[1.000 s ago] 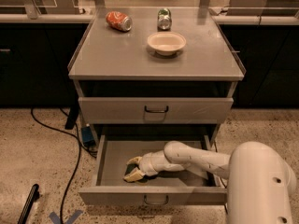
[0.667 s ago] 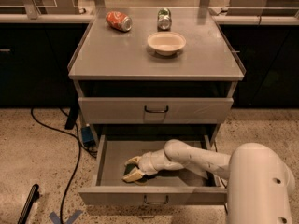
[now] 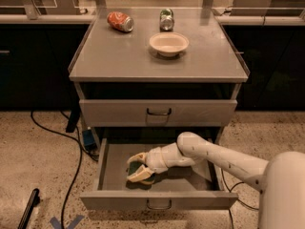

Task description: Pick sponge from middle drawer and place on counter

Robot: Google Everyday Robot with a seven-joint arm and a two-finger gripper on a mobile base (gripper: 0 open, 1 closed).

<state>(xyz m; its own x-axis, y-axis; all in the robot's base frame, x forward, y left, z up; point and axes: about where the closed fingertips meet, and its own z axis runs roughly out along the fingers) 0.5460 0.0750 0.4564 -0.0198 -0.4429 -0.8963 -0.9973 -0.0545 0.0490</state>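
The middle drawer (image 3: pixel 157 200) is pulled open below the closed drawer above it. My gripper (image 3: pixel 135 169) is down inside it, at its left half, reaching in from the right. Its two pale fingers (image 3: pixel 137 157) are closed on the sponge. A small dark green patch of the sponge (image 3: pixel 148 174) shows between them, lifted off the drawer floor; the rest of it is hidden by the fingers. The grey counter (image 3: pixel 128 56) is the cabinet's flat top, well above the gripper.
On the counter stand a white bowl (image 3: pixel 168 43), a crushed red can (image 3: pixel 120 21) and a crushed green can (image 3: pixel 166 19). A closed drawer (image 3: pixel 158 112) juts above the open one. Black cables (image 3: pixel 71 137) lie on the floor at left. My white base (image 3: pixel 283 194) is at bottom right.
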